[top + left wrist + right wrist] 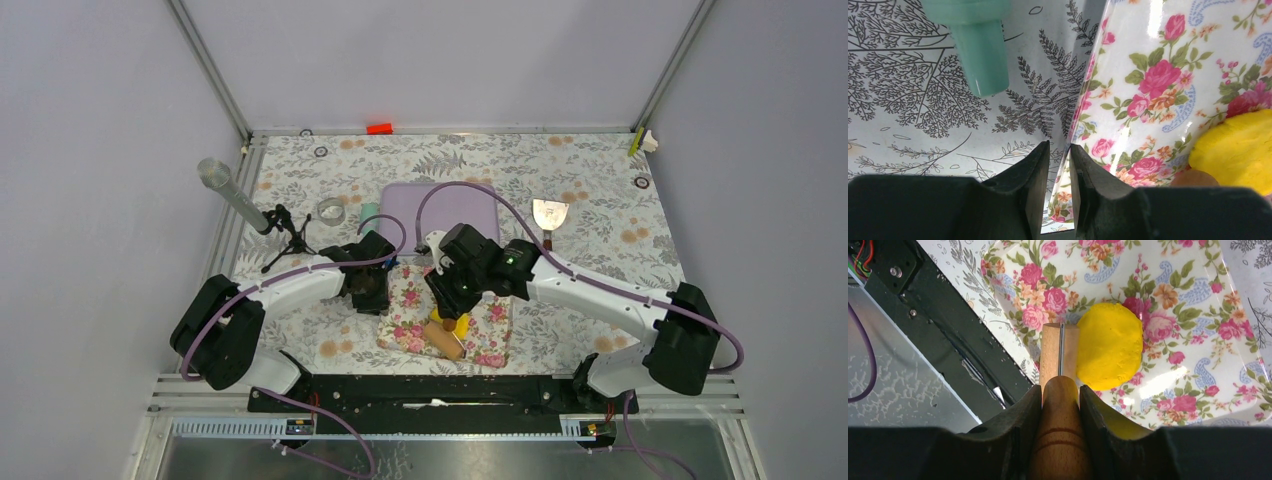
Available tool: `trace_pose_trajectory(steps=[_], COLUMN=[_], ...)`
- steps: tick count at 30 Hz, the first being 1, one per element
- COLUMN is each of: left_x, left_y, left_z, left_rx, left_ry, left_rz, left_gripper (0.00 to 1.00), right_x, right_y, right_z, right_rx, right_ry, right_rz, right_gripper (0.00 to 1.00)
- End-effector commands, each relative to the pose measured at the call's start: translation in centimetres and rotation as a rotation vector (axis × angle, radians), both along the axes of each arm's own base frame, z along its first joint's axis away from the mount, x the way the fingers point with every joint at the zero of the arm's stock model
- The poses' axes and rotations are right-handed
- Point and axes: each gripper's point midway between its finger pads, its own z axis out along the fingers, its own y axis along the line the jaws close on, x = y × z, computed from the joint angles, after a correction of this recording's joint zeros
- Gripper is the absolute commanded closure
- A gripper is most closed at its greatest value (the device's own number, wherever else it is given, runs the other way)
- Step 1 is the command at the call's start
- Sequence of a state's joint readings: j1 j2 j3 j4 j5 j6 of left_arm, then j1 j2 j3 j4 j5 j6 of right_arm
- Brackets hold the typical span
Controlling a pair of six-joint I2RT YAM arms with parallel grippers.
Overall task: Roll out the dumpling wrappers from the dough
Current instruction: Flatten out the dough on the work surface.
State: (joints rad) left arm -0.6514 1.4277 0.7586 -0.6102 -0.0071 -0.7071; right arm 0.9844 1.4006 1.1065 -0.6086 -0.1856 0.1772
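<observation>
Gripping the rolling pin (1059, 352) by its wooden handle in the right jaws, flat against the 9 o'clock side of the dough (1109, 346) in the wrist view, seemingly poised to roll across. Pinching the floral mat (1193, 315) at its 9 o'clock edge in the left jaws, probably to stop sliding on the counter (908, 100). Only a thick yellow lump near mat centre; no wrappers seen.

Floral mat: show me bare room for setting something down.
Bare mat lies beyond the dough, away from the pin, and between dough and the left gripper pinching its edge. Crowded around pin and dough, by the right gripper.
</observation>
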Motion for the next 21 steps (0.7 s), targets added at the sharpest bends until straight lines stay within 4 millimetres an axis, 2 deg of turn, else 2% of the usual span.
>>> trace_pose_trajectory(steps=[1, 7, 17, 21], left_x=[0.7, 0.7, 0.5, 0.5], left_y=[0.4, 0.3, 0.3, 0.3], left_z=[0.2, 0.3, 0.1, 0.0], left_rx=[0.023, 0.018, 0.014, 0.012], left_ry=[-0.018, -0.02, -0.018, -0.019], left_rz=[0.003, 0.002, 0.0, -0.002], left_gripper=[0.73, 0.73, 0.73, 0.73], right_x=[0.8, 2.9, 6.4, 7.2], right_y=[1.8, 0.2, -2.9, -3.1], right_z=[-0.5, -2.2, -2.2, -1.5], right_rx=[0.049, -0.031, -0.14, -0.127], right_ry=[-0.027, -0.14, -0.315, -0.351], right_rz=[0.015, -0.044, -0.213, -0.278], right_gripper=[1.0, 1.0, 1.0, 1.0])
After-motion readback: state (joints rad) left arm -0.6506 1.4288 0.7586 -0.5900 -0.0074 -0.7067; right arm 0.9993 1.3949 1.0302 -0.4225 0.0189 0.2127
